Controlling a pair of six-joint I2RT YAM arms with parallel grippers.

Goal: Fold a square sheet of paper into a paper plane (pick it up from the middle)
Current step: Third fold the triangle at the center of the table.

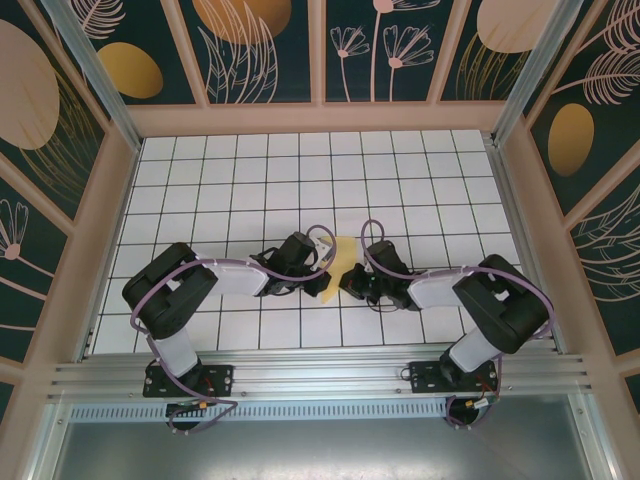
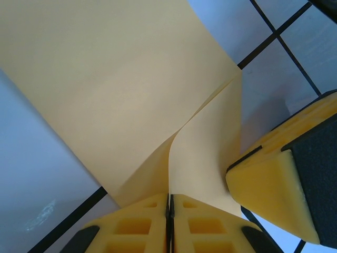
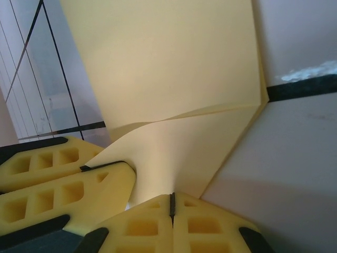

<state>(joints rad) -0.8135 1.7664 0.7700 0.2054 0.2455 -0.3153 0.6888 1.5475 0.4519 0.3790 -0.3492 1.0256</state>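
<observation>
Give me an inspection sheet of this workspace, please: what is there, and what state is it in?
Surface: white table with a black grid.
Job's things: square sheet of paper, pale yellow, bent along a crease, not yet a plane.
Clutter: nothing seen.
Grippers: left gripper slightly open around the paper's edge; right gripper shut on it, close alongside.
Cables: purple cables in loose loops.
Surroundings: dark wall panels with plant drawings; metal rail along the near edge.

Both arms reach in from the bottom corners of the frame, elbows bent outward and wrists meeting mid-frame. The left hand and right hand face each other, the left slightly open around the sheet of paper, the right pinched shut on it.
</observation>
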